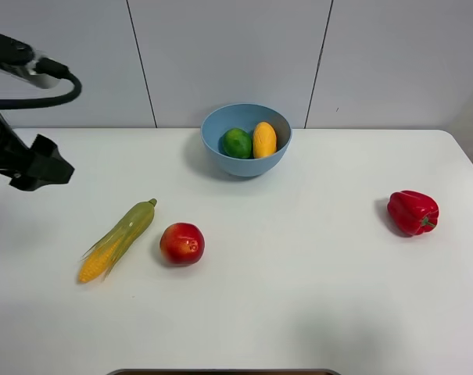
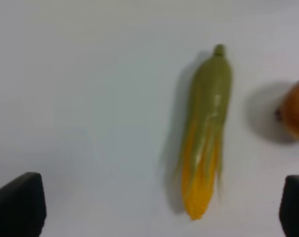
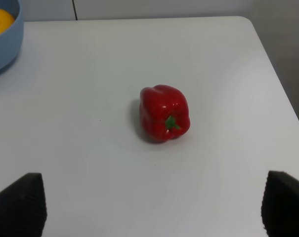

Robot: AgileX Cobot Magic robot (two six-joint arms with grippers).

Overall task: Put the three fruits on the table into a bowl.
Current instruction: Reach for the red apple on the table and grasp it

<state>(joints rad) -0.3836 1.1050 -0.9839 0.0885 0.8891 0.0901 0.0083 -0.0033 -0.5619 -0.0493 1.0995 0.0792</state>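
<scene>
The light-blue bowl [image 1: 245, 141] stands at the back middle of the white table [image 1: 299, 273]. In it lie the green lime [image 1: 237, 143] and the yellow-orange mango [image 1: 264, 139]. The round red fruit [image 1: 181, 244] rests on the table in front of the bowl, toward the left; its edge [image 2: 295, 108] shows blurred in the left wrist view. My left gripper [image 2: 156, 207] hangs open and empty above the table, to the left of the red fruit. My right gripper [image 3: 151, 202] is open and empty too, and it is out of the exterior view.
A green-husked corn cob [image 1: 119, 238] lies just left of the red fruit, under the left gripper's view [image 2: 206, 133]. A red bell pepper [image 1: 413, 212] sits alone at the right [image 3: 164, 113]. The left arm [image 1: 25, 156] hovers at the left edge.
</scene>
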